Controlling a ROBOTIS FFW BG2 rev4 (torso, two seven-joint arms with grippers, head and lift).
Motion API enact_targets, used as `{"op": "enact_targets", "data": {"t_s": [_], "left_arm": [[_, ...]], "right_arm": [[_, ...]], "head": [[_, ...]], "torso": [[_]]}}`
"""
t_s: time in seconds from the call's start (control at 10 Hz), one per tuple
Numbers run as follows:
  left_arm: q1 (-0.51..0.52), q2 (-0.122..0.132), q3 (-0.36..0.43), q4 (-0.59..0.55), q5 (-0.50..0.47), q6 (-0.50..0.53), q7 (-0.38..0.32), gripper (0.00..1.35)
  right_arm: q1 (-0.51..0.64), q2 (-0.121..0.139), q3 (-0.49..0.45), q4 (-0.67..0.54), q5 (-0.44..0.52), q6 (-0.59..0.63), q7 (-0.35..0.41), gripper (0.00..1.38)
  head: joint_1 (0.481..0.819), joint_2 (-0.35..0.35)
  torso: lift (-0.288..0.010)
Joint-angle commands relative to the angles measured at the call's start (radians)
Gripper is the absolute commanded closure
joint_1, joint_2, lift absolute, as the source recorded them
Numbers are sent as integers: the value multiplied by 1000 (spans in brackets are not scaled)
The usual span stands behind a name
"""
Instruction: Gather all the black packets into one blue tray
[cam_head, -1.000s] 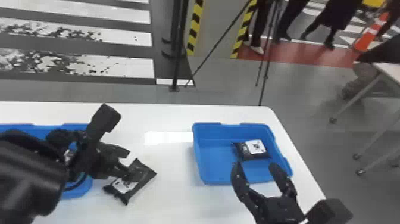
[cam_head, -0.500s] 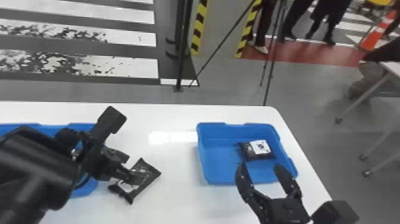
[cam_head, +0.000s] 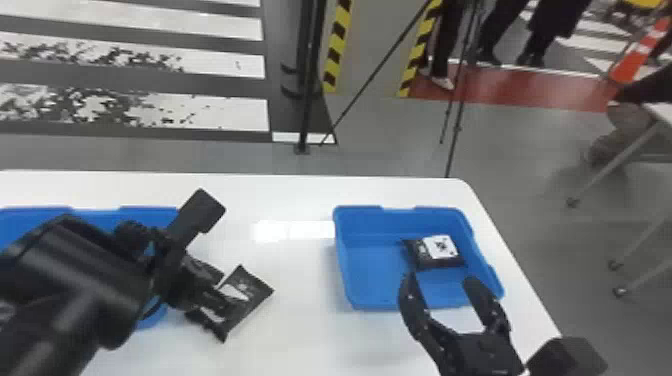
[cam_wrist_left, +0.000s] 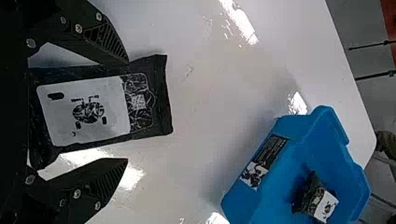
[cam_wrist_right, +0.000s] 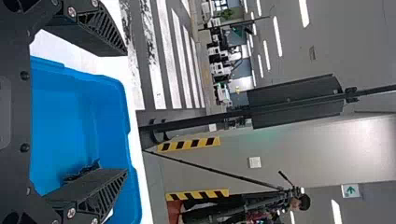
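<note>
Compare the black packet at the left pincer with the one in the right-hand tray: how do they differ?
The packet at the left pincer, the near packet, lies on the bare white table; the far packet lies inside the right-hand tray.
The near packet sits between open fingers; the far packet has none around it.
Both are black with a white label facing up.

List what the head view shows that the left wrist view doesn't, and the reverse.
Head view, not left wrist view: left tray, right gripper, crosswalk, cone.

Left wrist view, not head view: label on the right tray's outer wall.

Both: right tray, packet in it, packet on the table, left gripper, table.
</note>
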Motion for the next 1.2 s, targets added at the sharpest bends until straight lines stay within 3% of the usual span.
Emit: {"op": "enact_targets", "data": {"t_s": [0.0, 0.1, 0.2, 0.3, 0.4, 0.6, 0.8, 0.9, 1.1], "left_arm": [[-9, 0, -11, 25, -2, -5, 1, 354], [-11, -1, -12, 29, -6, -5, 3, 567], [-11, 0, -12, 29, -28, -7, 6, 917], [-11, 0, -12, 29, -48, -17, 9, 1118], [-9, 0, -12, 42, -62, -120, 15, 1220], [1, 0, 23, 47, -56, -268, 18, 1220], [13, -1, 79, 25, -14, -349, 9, 1220], [40, 0, 113, -47, -18, -373, 6, 1220], [163, 8, 255, -290, -85, -376, 6, 1220]], "right_arm": [[0, -1, 0, 0, -2, 0, 0, 131], [0, -2, 0, 2, -6, 0, 0, 134], [2, -2, 0, 2, -12, 0, 0, 147], [2, -4, 0, 2, -12, 0, 0, 148], [2, -4, 0, 2, -14, 0, 0, 148], [2, -4, 0, 7, -18, 0, 0, 148], [2, -5, 0, 7, -20, 0, 0, 150], [5, -5, 0, 7, -22, 2, 0, 150], [5, -5, 0, 5, -20, 0, 0, 150]], "head": [[695, -250], [695, -250], [695, -249], [695, -248], [695, -241], [695, -242], [695, -247], [695, -248], [695, -243]], "torso": [[-110], [-110], [-110], [-110], [-110], [-110], [-110], [-110], [-110]]}}
